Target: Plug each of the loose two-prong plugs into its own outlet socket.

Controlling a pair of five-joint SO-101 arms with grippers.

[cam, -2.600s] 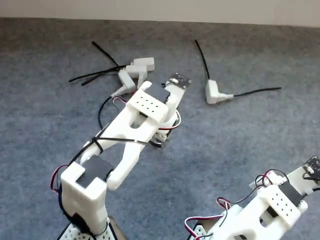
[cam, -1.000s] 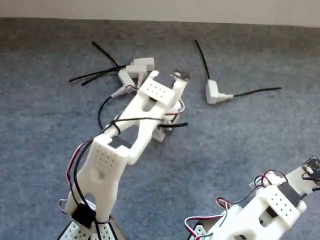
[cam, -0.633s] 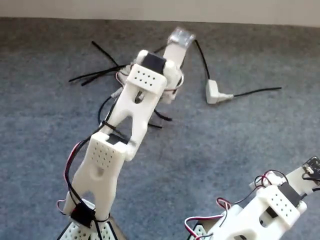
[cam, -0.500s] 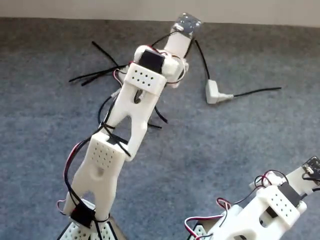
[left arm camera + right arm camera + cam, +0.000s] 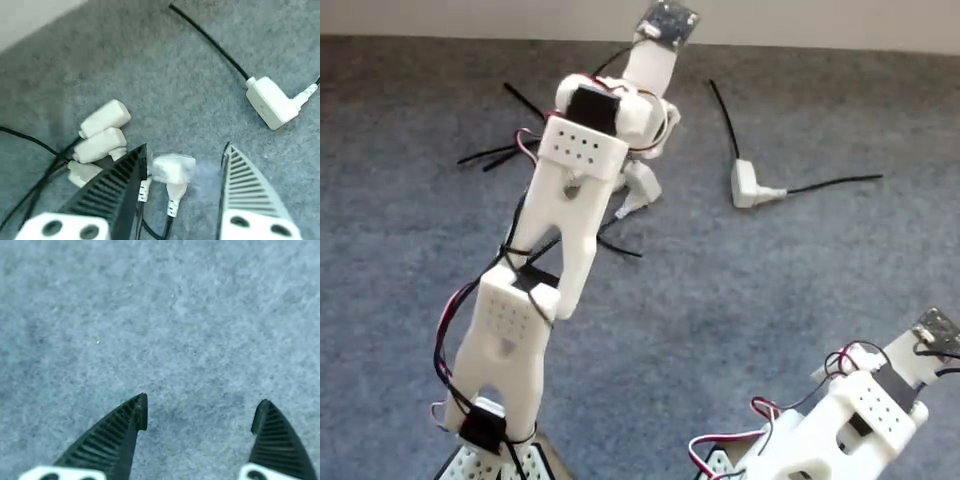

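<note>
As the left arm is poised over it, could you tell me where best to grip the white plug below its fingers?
Grip the white plug across its blocky body, coming straight down from above: it lies flat on the carpet, and the open left gripper is above it. Avoid the thin cable end.

Cameras around the lone plug (image 5: pixel 748 185).
High view: overhead, far. Left wrist view: shares it (image 5: pixel 270 102), nearer. Right wrist view: carpet (image 5: pixel 175 315), well apart.
</note>
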